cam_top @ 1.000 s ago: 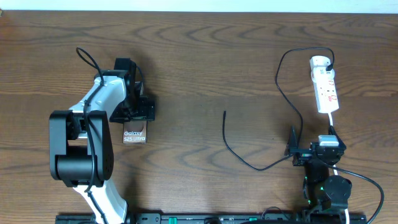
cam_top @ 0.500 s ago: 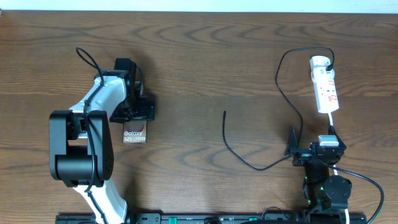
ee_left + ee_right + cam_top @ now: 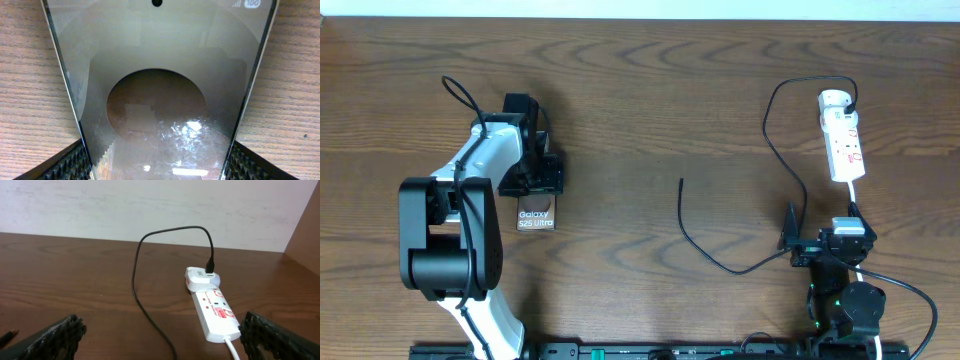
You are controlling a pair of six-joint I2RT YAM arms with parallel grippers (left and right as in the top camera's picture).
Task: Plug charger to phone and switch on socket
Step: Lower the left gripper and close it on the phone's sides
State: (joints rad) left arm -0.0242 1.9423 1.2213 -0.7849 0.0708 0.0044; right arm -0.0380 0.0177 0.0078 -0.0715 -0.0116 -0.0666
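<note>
The phone (image 3: 536,216) lies on the left side of the bench (image 3: 650,80), its lettered end pointing toward the robot. The left gripper (image 3: 533,188) comes down over its middle. In the left wrist view the two ribbed pads (image 3: 70,162) sit against the phone's long edges, one on each side, so the gripper is clamped across the phone's width. That grip likely serves to steady the phone or to turn its port toward the cable. The phone is still flat on the wood.

The charger cable (image 3: 684,225) leaves a white adapter (image 3: 200,277) plugged into the rounded end of the power strip (image 3: 842,140) at the far right. It loops out, then runs down and across the bench. Its plug tip (image 3: 681,183) rests loose near the middle, well apart from the phone and touched by neither arm.

The right gripper (image 3: 820,232) is raised near the robot's edge, facing the power strip. Its fingers are spread wide at the two lower corners of the right wrist view, with nothing between them. From there it looks ready to go for either the cable or the switch.

By count there is one phone, one cable with one free tip, one power strip and two grippers. The strip has red markings, but the number of switches is too small to read. Judging from this, the plugging-in has not begun.
</note>
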